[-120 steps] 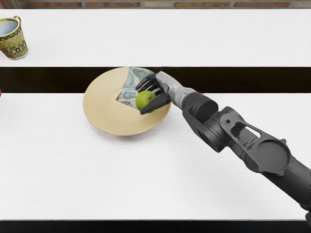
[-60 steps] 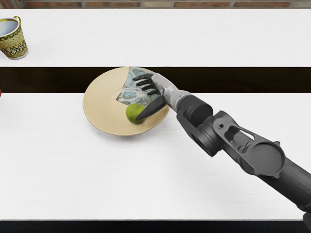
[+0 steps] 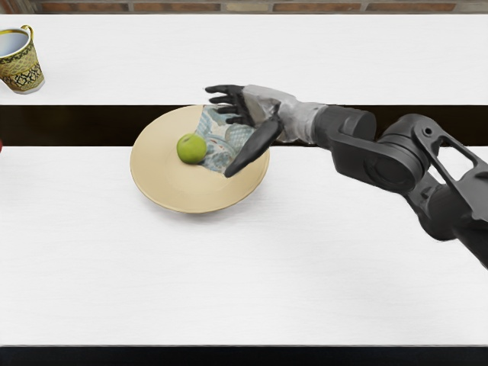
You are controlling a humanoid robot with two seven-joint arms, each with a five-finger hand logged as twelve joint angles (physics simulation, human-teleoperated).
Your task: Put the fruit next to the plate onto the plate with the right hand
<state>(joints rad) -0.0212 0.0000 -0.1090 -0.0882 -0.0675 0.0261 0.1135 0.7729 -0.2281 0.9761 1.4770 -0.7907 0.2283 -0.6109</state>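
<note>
The green fruit is lying on the plate, just past the tip of the right hand's thumb and below its fingertips. It is not touching the hand. It is resting near the plate's middle, against the edge of a patterned patch that is showing on the plate's surface under the hand.

The right hand is hovering over the plate's far right rim. Its fingers are spreading wide and the thumb is stretching down across the patch, so it is gripping nothing. Its arm is reaching in from the picture's right edge.

The plate is sitting on the white table, straddling a dark gap behind it. Far from the hand, toward the picture's upper left corner, an ornate cup is standing upright.
</note>
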